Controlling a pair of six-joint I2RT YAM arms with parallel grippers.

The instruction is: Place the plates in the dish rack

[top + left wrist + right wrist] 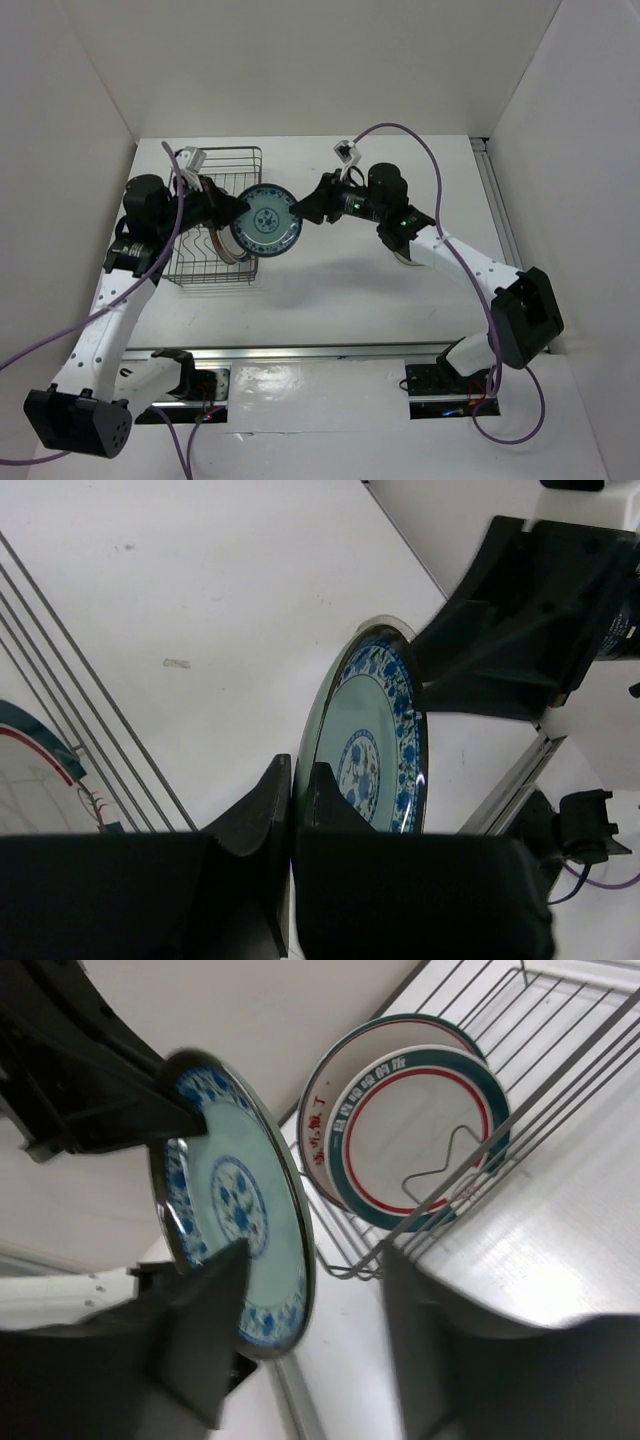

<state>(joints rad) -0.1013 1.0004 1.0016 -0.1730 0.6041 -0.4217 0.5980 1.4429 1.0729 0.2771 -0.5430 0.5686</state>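
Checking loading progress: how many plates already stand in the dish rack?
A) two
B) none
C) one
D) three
A: the right wrist view shows a teal-and-red ringed plate and a second plate behind it upright in the dish rack; the blue patterned plate is outside it.

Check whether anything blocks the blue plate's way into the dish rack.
The blue plate hangs beside the dish rack; two plates stand inside close to it, and the open right hand straddles its far rim.
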